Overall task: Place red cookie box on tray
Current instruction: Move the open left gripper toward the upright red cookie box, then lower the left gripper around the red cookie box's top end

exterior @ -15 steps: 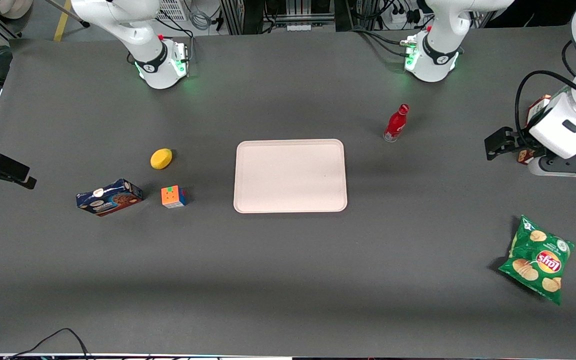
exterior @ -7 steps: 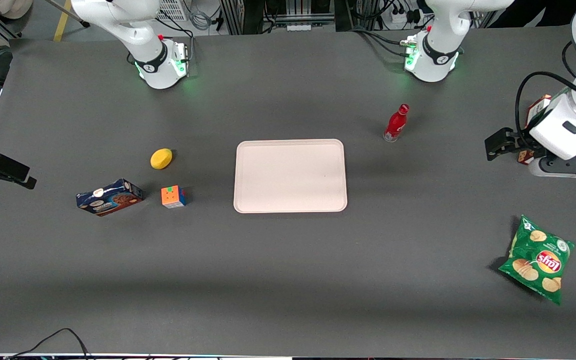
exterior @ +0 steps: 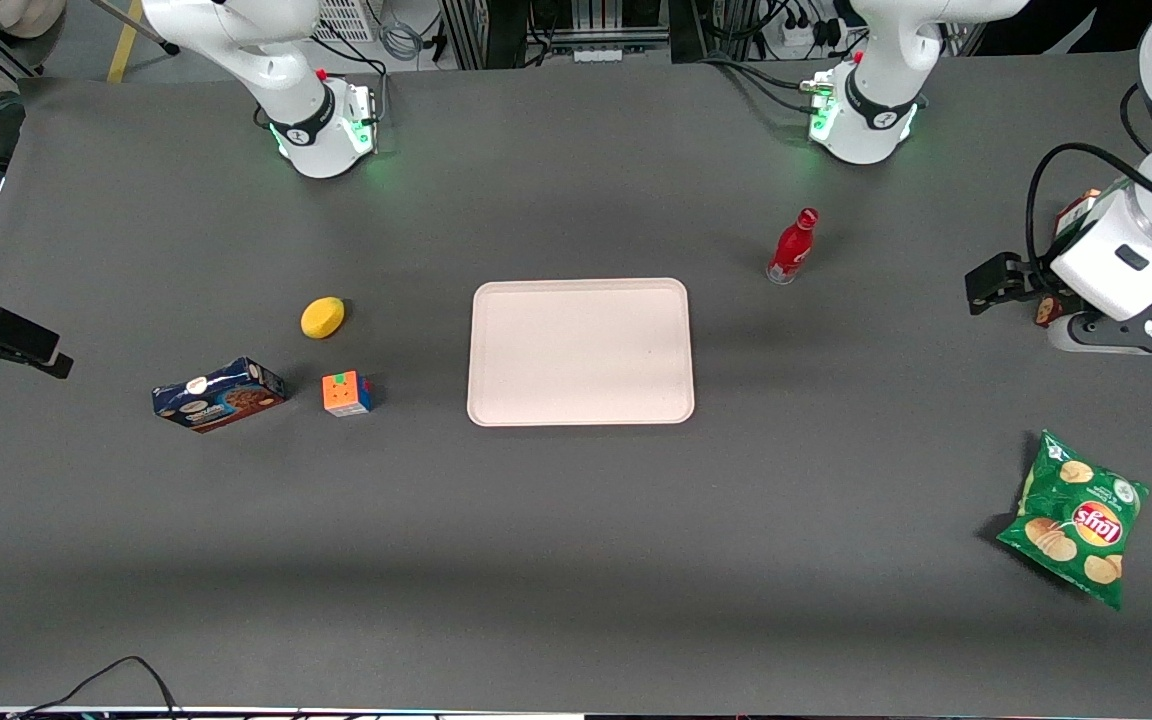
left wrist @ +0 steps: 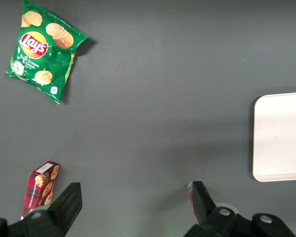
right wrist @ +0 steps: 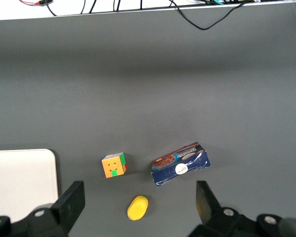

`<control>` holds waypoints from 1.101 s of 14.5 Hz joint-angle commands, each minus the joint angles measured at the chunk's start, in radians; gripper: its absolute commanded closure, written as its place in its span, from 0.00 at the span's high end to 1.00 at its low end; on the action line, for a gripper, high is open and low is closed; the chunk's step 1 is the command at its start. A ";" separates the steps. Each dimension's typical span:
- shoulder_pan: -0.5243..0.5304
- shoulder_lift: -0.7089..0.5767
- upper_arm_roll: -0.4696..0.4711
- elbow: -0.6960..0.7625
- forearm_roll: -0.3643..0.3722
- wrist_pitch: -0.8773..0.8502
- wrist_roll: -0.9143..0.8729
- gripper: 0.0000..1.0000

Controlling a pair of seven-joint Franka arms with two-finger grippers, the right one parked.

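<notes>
The red cookie box (left wrist: 39, 187) is a slim dark-red plaid box with a white end panel. It lies flat on the table, right beside one finger (left wrist: 69, 203) of my gripper (left wrist: 135, 202). The gripper hovers above the table, open, with only bare table between its fingers. In the front view my arm's wrist covers most of the red cookie box (exterior: 1079, 208), at the working arm's end of the table. The pale cream tray (exterior: 581, 350) sits mid-table with nothing on it, and an end of the tray (left wrist: 281, 138) shows in the left wrist view.
A red bottle (exterior: 792, 245) stands between the tray and my arm, farther from the front camera. A green chips bag (exterior: 1074, 520) lies nearer that camera. A lemon (exterior: 322, 317), a colour cube (exterior: 347, 393) and a blue cookie box (exterior: 218, 395) lie toward the parked arm's end.
My wrist has crept a little toward the tray, above the red cookie box. No object has moved.
</notes>
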 commanded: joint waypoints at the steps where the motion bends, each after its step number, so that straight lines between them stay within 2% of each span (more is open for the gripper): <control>1: 0.006 0.004 0.025 0.009 0.058 -0.040 0.115 1.00; 9: 0.006 -0.032 0.255 -0.067 0.098 -0.034 0.494 1.00; 14: 0.004 -0.138 0.449 -0.260 0.104 0.132 0.805 1.00; 16: 0.003 -0.183 0.509 -0.354 0.104 0.191 0.858 1.00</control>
